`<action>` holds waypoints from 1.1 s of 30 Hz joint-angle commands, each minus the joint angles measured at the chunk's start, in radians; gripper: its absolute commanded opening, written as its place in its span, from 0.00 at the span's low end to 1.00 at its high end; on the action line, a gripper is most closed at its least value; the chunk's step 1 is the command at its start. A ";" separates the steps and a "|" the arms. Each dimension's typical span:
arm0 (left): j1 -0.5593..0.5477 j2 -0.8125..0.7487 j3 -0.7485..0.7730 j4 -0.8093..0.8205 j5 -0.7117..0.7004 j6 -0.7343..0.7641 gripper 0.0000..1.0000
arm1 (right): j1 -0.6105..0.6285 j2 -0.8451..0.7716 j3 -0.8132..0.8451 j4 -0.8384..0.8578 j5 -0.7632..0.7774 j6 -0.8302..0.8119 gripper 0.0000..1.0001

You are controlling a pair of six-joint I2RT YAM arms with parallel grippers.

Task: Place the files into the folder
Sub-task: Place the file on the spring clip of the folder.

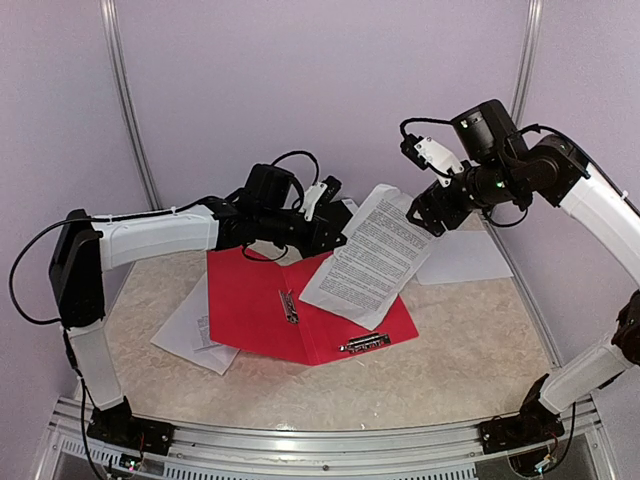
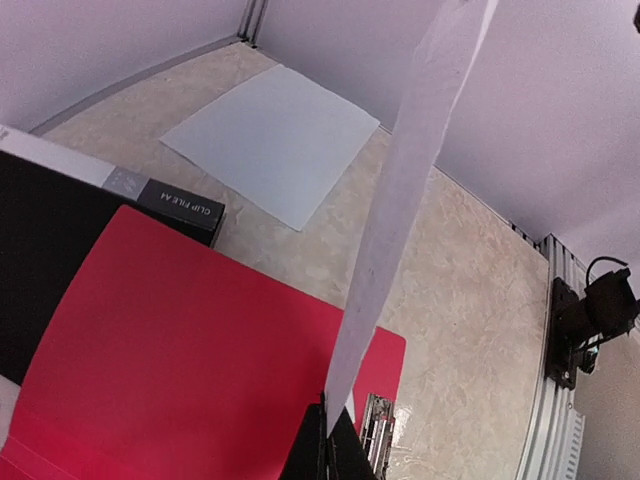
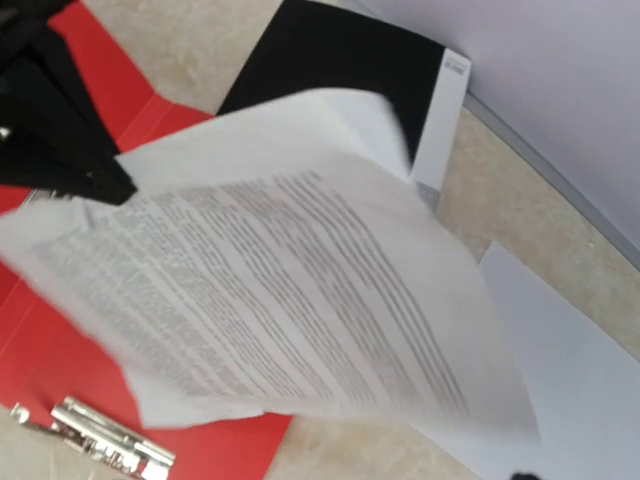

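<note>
The red folder [image 1: 270, 300] lies open on the table, with metal clips [image 1: 365, 343] at its spine and its near edge. One of the files, a printed sheet [image 1: 370, 255], hangs tilted above the folder's right half. My left gripper [image 1: 335, 238] is shut on the sheet's left edge; in the left wrist view the sheet [image 2: 400, 200] rises edge-on from the closed black fingertips [image 2: 330, 415]. My right gripper [image 1: 422, 215] hovers by the sheet's upper right corner, and only my left gripper pinches the blurred sheet [image 3: 300, 280] in the right wrist view. A blank file [image 1: 460, 258] lies at the back right.
More white sheets [image 1: 195, 330] stick out from under the folder's left side. A black clip-file pack [image 2: 60, 230] lies behind the folder. Purple walls close in the back and sides, and an aluminium rail [image 1: 300, 440] runs along the near edge.
</note>
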 commanded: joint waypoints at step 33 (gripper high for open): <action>0.089 0.096 -0.330 0.273 -0.171 -0.881 0.00 | -0.029 -0.019 -0.132 0.088 -0.044 0.067 0.79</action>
